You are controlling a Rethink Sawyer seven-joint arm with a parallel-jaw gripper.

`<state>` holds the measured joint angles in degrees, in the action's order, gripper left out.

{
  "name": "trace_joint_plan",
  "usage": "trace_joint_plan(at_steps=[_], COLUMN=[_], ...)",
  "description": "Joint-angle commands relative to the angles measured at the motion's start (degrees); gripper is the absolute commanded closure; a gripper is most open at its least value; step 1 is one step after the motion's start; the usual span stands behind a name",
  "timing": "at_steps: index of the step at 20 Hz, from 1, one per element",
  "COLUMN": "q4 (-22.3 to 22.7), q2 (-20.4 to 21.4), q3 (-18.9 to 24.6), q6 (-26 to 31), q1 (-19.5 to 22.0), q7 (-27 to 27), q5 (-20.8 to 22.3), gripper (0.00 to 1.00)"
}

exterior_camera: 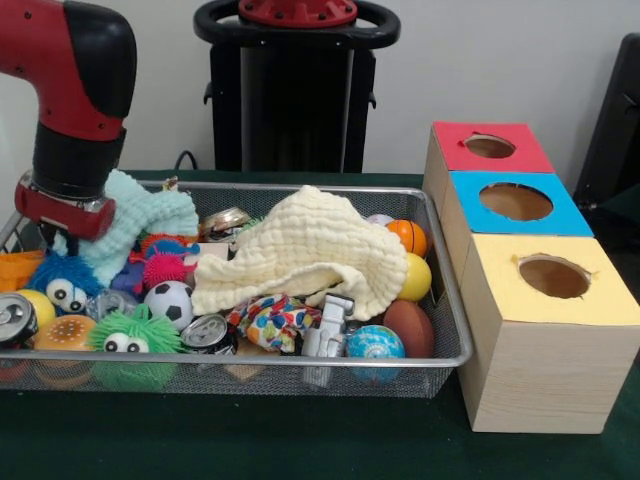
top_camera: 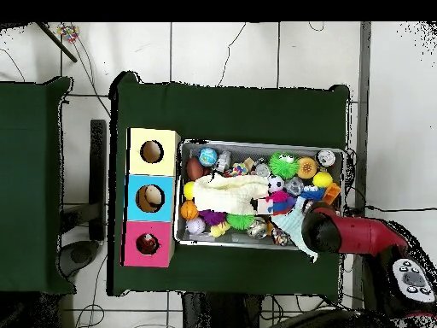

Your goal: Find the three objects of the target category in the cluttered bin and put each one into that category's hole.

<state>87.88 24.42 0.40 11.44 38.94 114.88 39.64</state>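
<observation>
Bin (exterior_camera: 440, 362) rim nearest; fingers (exterior_camera: 48, 240) hidden over its cluttered corner, state unclear.

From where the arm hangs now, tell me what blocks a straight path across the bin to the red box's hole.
The clutter does: a cream cloth heaped mid-bin and balls beside it lie between the arm and the hole.

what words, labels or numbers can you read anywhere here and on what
None can be read.
The drink cans in the bin show only their tops, no label legible.
The patterned cloth scrap has print too blurred to tell letters.
The three coloured box tops are plain.
</observation>
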Motion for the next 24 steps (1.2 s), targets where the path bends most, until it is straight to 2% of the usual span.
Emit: trace_joint_plan(at_steps=[1,7,19,21,24], q4=[11.0,14.2,18.3,19.7,21.7], q2=[-1.2,-3.8,-4.7,-4.2,-1.0], q3=[17.6,23.3,27.8,28.1,25.5], q6=[8.5,7.2,7.8,7.9,8.0], q1=[1.8,4.9,6.9,6.6,3.2], q7=[3.7,4.5,4.7,6.6,11.9], q5=[-11.9,-18.3,-25.9,-28.1,-32.2], gripper=[1.0,1.0,1.0,1.0,1.0])
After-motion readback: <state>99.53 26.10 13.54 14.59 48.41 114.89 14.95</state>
